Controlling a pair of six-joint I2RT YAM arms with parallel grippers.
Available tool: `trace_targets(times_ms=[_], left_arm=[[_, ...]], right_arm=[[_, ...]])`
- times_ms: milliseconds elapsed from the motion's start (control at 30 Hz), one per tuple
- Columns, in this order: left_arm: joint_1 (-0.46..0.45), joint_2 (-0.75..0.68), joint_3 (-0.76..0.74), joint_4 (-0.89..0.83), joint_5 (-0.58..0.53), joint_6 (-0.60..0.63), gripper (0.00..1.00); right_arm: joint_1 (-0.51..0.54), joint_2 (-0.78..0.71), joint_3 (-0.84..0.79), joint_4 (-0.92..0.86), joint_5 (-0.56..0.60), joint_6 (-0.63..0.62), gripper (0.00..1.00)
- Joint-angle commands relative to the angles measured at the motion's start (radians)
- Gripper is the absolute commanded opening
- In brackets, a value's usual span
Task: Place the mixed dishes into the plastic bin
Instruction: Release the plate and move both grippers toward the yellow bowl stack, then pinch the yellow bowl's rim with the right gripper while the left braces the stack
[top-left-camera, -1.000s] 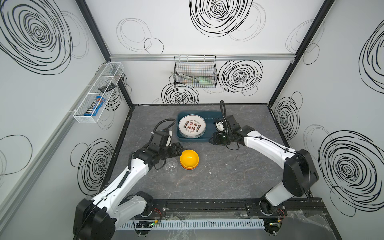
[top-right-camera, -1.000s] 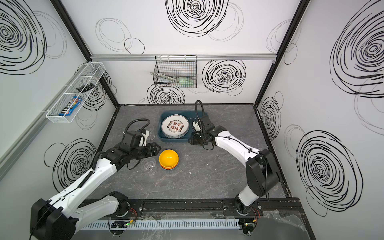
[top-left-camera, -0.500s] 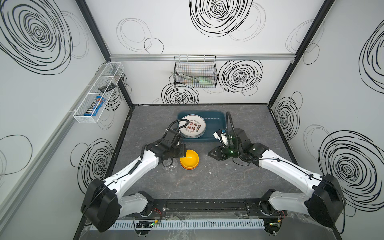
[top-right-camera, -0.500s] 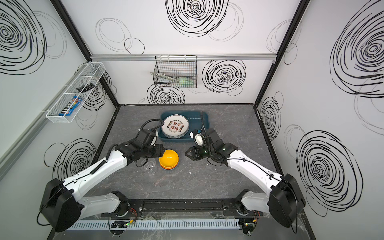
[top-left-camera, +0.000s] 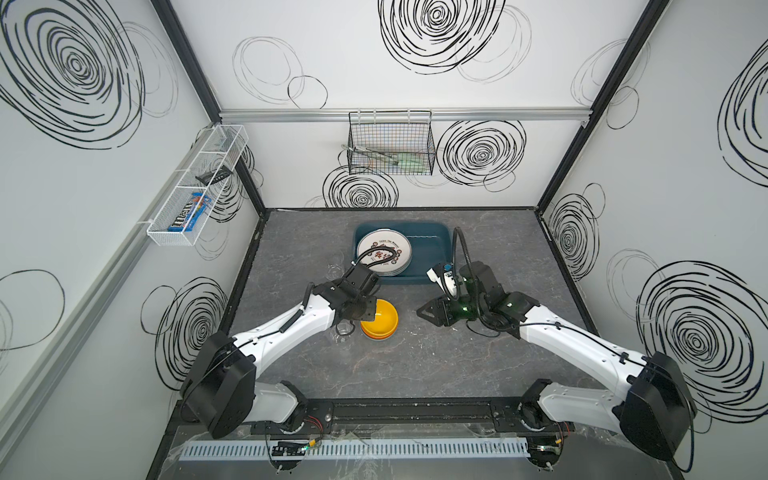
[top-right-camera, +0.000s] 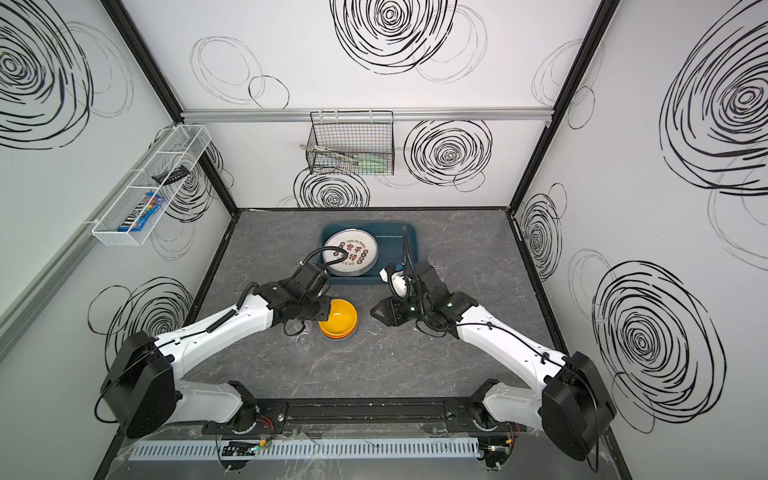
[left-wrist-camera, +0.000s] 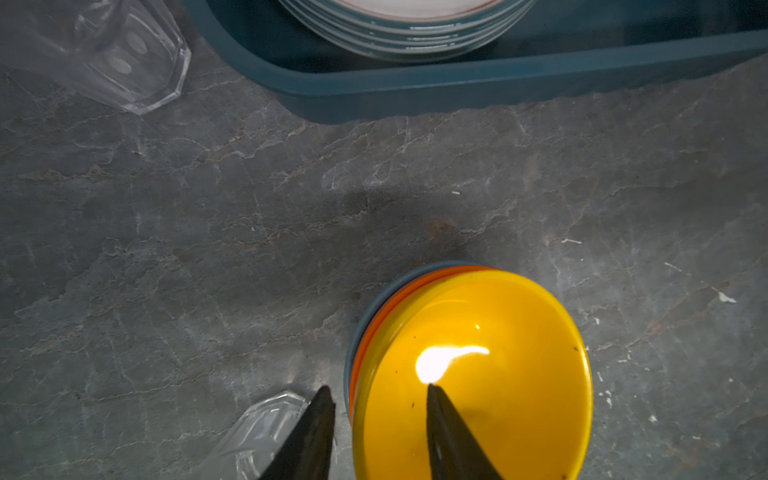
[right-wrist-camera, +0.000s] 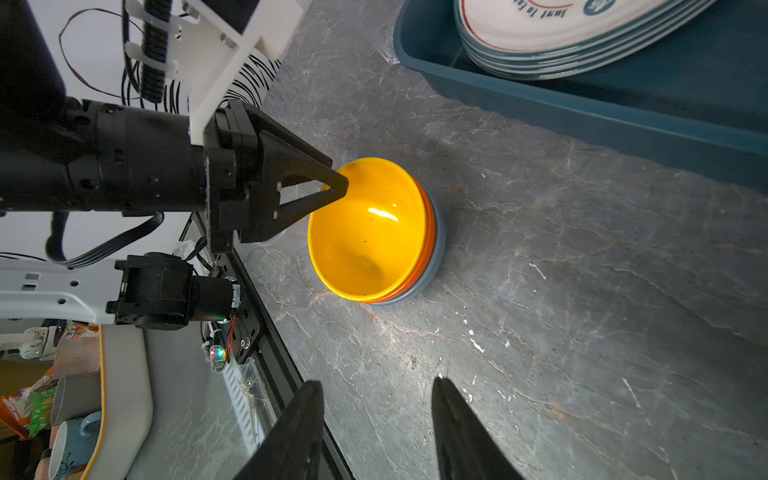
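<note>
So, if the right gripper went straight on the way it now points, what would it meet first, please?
Most likely the stack of bowls, yellow one on top: it lies straight ahead of the right gripper, with bare table between. The gripper's height is unclear.

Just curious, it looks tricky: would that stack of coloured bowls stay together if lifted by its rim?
Probably stiff and slippery: the bowl stack looks like glossy hard plastic. The left fingers straddle one side of the rim, so it may tilt. The nested lower bowls might stay behind.
</note>
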Motion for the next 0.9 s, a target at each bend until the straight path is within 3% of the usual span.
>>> trace_targets(times_ms=[0, 433, 867], left_arm=[[-0.012, 0.023, 0.017, -0.004, -0.037, 0.007, 0.37], [-0.023, 0.05, 0.019, -0.004, -0.057, 0.006, 0.15], [-0.025, -0.024, 0.06, -0.043, -0.042, 0.001, 0.04]], right_arm=[[0.003, -0.003, -0.01, 0.041, 0.0, -0.007, 0.47], [0.003, 0.0, -0.024, 0.046, 0.021, -0.001, 0.46], [-0.005, 0.007, 0.0, 0.034, 0.056, 0.025, 0.46]])
